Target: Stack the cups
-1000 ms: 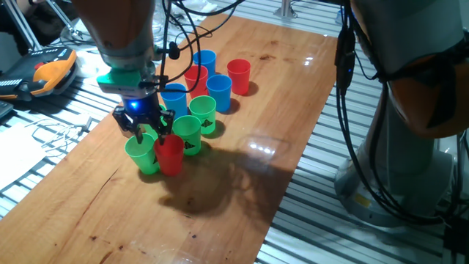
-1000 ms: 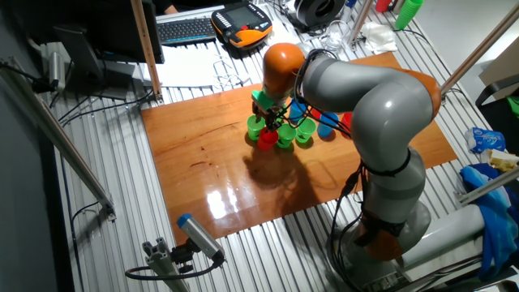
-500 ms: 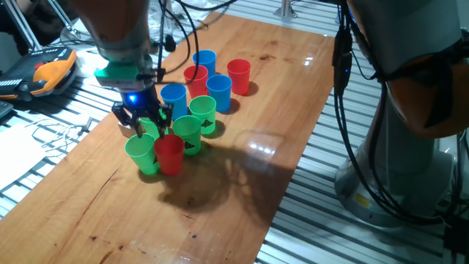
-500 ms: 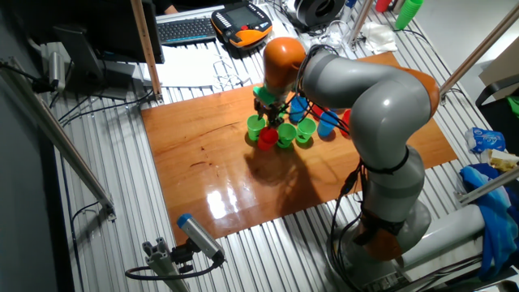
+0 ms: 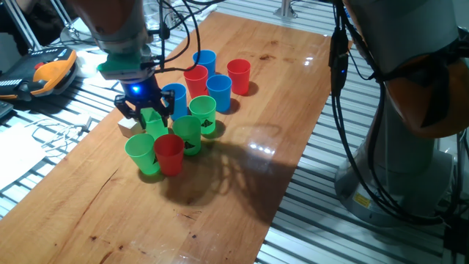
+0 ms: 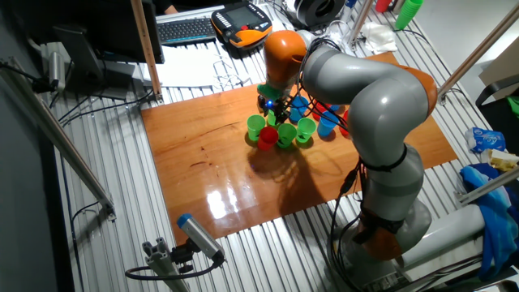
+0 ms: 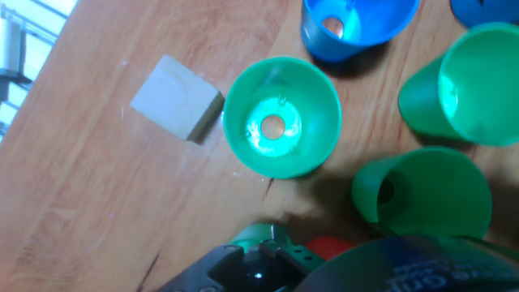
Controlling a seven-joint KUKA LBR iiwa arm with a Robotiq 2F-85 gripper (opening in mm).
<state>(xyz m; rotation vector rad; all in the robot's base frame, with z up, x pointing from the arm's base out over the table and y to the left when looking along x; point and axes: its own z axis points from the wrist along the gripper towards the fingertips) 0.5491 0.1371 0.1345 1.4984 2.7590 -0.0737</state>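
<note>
Over the wooden table, the gripper with fingers spread apart and nothing between them, low above an upright green cup at the left edge of the cluster. From the hand view, looking straight down into that same cup: rim fully visible, no finger touching it, mouth up. Just beside it on the left, apart by a narrow gap, a small wooden cube, also visible at the table edge in one fixed view. In front of the gripper, a front green cup and a front red cup side by side and touching or nearly so. Behind these, a middle green cup, then a marked green cup with a dark patch on its side. Further back, a near blue cup, a back red cup, a middle blue cup, a far blue cup and a far red cup, all upright and none nested inside another. Off the table to the left, an orange handheld controller. In the other fixed view, the gripper hard to make out above the same cluster
</note>
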